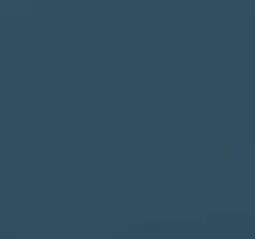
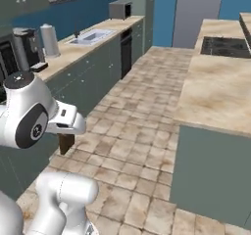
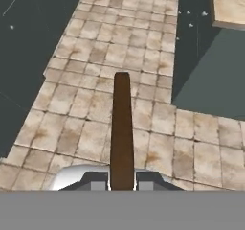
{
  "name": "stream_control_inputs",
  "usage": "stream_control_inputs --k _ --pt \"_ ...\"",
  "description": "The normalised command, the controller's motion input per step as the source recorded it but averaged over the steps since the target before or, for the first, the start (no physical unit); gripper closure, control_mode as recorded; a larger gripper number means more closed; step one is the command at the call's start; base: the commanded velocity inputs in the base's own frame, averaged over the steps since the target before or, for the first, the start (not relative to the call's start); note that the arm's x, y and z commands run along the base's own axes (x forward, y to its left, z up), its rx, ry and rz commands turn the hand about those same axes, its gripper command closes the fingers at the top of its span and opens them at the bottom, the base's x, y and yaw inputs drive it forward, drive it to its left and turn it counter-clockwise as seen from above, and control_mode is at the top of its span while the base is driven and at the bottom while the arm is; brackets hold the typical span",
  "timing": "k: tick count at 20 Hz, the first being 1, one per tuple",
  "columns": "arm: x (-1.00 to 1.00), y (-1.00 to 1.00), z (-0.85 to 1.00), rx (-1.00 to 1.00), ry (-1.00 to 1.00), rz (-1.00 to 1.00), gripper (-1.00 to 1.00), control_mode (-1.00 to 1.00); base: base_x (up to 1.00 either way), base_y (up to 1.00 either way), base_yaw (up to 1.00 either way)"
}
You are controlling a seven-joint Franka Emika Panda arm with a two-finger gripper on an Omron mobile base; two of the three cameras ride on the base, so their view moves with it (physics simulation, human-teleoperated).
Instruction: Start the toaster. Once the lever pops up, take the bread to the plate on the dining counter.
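Jaws [image 3: 122, 183]: pinching the bread [image 3: 121, 128]. In the hand view the two dark tips sit either side of the slice at 6 o'clock, and the slice runs edge-on from between them straight up toward 12 o'clock. Its long axis lies along the line of the hand. It appears square in the grip, not skewed.

In the right base view the bread [image 2: 65, 142] shows as a dark brown piece hanging below the white hand at about 9 o'clock, over the tiled floor [image 2: 132, 151]. The hand itself hides the tips there.

Surroundings: the floor lies under the slice in the hand view. The dining worktop [image 3: 229, 4] shows as a beige corner at about 1 o'clock, well apart from the bread. In the right base view the dining worktop [image 2: 220, 92] runs along the 3 o'clock side, across the aisle from the hand, with its grey-green base below. The cabinet run with the sink [image 2: 90, 36] lies at 10 to 11 o'clock.

Plate: not identified on the stretch of worktop shown, so its bearing from the jaws cannot be given.

Judgement: toasting and pickup look complete; carriage is in hand. The coming move turns on swinging the slice from the aisle toward the 1 o'clock worktop, then laying its long axis flat for release. Risk: slippage of a thin slice in a narrow pinch.
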Motion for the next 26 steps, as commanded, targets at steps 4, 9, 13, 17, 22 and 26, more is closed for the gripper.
stream_control_inputs --k 4,9,13,17,22,26 --pt "0.0 0.0 0.0 0.0 0.0 0.0 1.0 1.0 0.02 -0.8 -0.55" --pt "0.0 0.0 0.0 0.0 0.0 0.0 1.0 1.0 0.21 -1.0 -0.2" --pt "0.0 0.0 0.0 0.0 0.0 0.0 1.0 1.0 0.55 -1.0 -0.05" --pt "0.0 0.0 0.0 0.0 0.0 0.0 1.0 1.0 0.81 -1.0 -0.04" --pt "0.0 0.0 0.0 0.0 0.0 0.0 1.0 1.0 0.84 -1.0 -0.03" --pt "0.0 0.0 0.0 0.0 0.0 0.0 1.0 1.0 0.51 -1.0 -0.02"
